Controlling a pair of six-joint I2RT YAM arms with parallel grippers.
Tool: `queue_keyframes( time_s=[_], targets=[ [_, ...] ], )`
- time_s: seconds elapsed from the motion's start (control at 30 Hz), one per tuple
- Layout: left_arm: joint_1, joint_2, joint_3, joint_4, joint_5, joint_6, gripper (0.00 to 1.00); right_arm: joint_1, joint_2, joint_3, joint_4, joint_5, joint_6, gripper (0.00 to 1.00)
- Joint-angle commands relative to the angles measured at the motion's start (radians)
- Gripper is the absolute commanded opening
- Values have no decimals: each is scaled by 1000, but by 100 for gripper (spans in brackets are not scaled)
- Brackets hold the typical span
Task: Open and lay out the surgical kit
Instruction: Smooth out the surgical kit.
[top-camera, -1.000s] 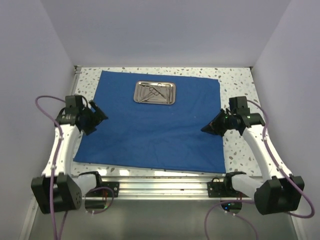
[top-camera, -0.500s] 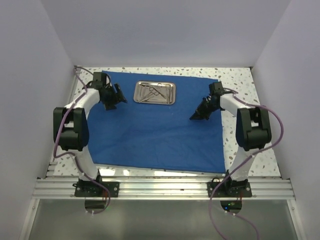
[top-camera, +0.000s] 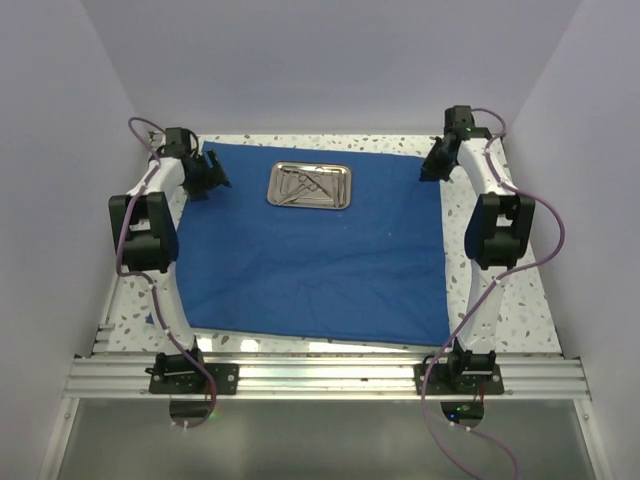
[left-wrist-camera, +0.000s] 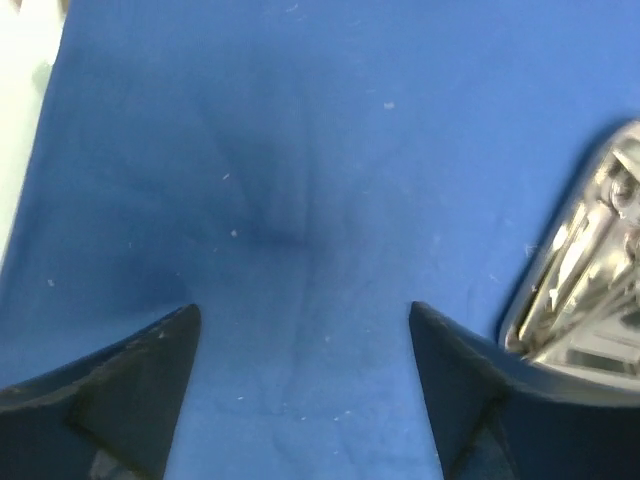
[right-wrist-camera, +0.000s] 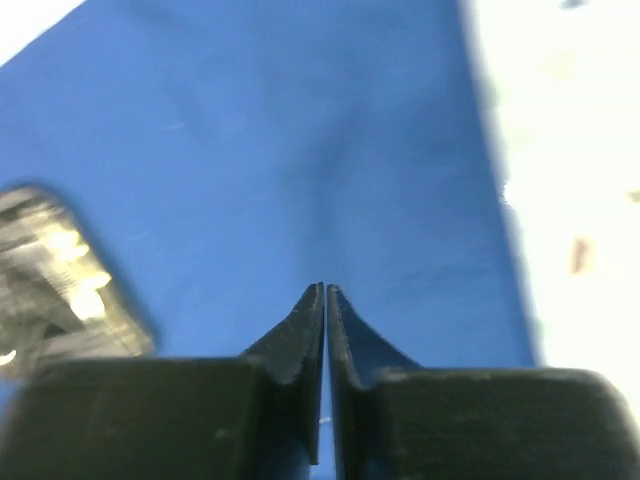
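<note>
Left gripper (left-wrist-camera: 302, 307) first: its fingers stand wide apart with nothing between them, hanging over the blue cloth (top-camera: 310, 270) near its 10 o'clock corner, with the cloth's left edge off at my 9 o'clock. The cloth looks already spread over the table (top-camera: 260, 142), so I judge the step in hand to be squaring off the far corners before the tools come out. To do that well, I should come down right at the hem and pinch cloth only. Then I should draw low and gently toward 10 o'clock, since a lift or a jerk would ripple the fabric. The steel tray (top-camera: 310, 186) sits on the cloth at its 12 o'clock, between my two hands, with the thin instruments (top-camera: 303, 184) lying inside it. Any hard tug could slide it or rattle them, so both sides should pull evenly. My right gripper (right-wrist-camera: 325, 290) is over the 2 o'clock corner, fingers pressed together on nothing. It must part them before it can take the hem, and bare table lies just off at its 3 o'clock.
</note>
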Motion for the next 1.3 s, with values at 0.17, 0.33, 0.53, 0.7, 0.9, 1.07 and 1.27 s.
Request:
queue_keyframes(
  time_s=[0.17, 0.33, 0.53, 0.7, 0.9, 1.07, 1.27],
  targets=[
    [53, -12, 25, -23, -118, 64, 100, -54, 23, 29, -112, 270, -108, 72],
    [105, 37, 46, 8, -69, 91, 100, -94, 66, 8, -111, 276, -125, 87],
    [150, 115, 115, 2, -31, 108, 100, -103, 149, -3, -77, 258, -139, 84],
    [150, 165, 126, 26, 42, 108, 100, -103, 212, 52, -54, 207, -144, 80],
    [140, 207, 99, 102, 220, 107, 91, -97, 238, 66, -11, 138, -131, 68],
    [102, 252, 114, 111, 300, 131, 80, -81, 258, 61, 29, 51, -127, 47],
    [68, 309, 149, 126, 389, 102, 58, -46, 334, 117, 38, 8, -105, 20]
  ],
)
